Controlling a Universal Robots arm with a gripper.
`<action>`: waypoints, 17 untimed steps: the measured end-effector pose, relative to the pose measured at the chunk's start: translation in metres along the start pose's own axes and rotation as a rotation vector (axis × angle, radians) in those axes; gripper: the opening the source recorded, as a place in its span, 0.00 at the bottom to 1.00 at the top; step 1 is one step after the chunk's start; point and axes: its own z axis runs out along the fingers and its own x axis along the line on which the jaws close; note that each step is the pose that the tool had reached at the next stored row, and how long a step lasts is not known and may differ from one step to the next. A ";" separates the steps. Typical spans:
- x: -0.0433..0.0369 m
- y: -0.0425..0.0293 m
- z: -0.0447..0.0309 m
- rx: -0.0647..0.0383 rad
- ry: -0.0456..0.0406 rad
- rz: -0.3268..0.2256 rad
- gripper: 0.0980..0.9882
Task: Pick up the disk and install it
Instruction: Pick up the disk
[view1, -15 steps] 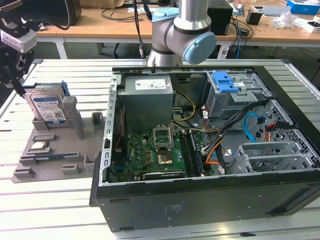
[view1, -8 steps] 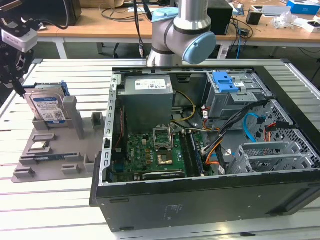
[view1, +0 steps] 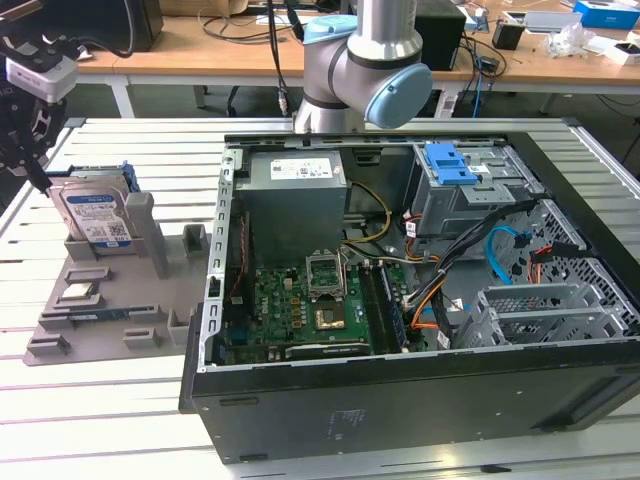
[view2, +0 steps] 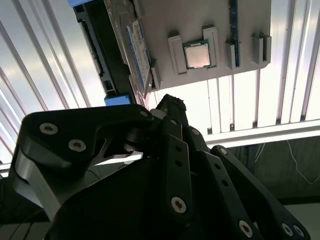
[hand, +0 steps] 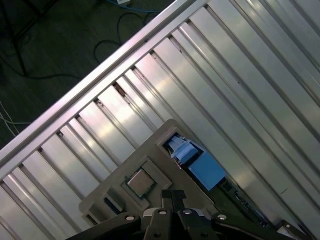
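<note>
The disk (view1: 95, 215) stands on edge in a grey tray (view1: 150, 300) on the slatted table (view1: 100, 430), at the exterior view's left, well apart from the open case (view1: 400, 400). Its flat side carries a white-and-blue label (view1: 100, 212) with small print and a code patch. A blue frame (view1: 128, 178) shows along its far edge, and the tray's blocks hide its lower edge.

The gripper (view1: 42, 183) hangs just beside the disk, on the side away from the case. In the first wrist view we see the gripper (hand: 173, 192) with its jaws drawn together and nothing between them, above the tray. The blue frame (hand: 202, 167) lies just past it.

In the second wrist view the gripper's dark links cover much of the picture. Beyond its tip (view2: 171, 101) we make out the disk (view2: 135, 47), partly cut off, a chip (view2: 198, 54) and a memory stick (view2: 233, 30) in tray pockets.

Inside the case, the power supply (view1: 297, 180) bears a white sticker, and the blue-handled bay (view1: 450, 165) sits at the back, somewhat right of the middle.
</note>
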 end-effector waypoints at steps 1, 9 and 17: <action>0.0000 0.0000 0.0000 0.000 0.0001 -0.005 0.01; 0.0000 0.0000 0.0000 -0.001 0.0008 -0.049 0.01; 0.0000 0.0000 0.0000 -0.002 0.0014 -0.090 0.01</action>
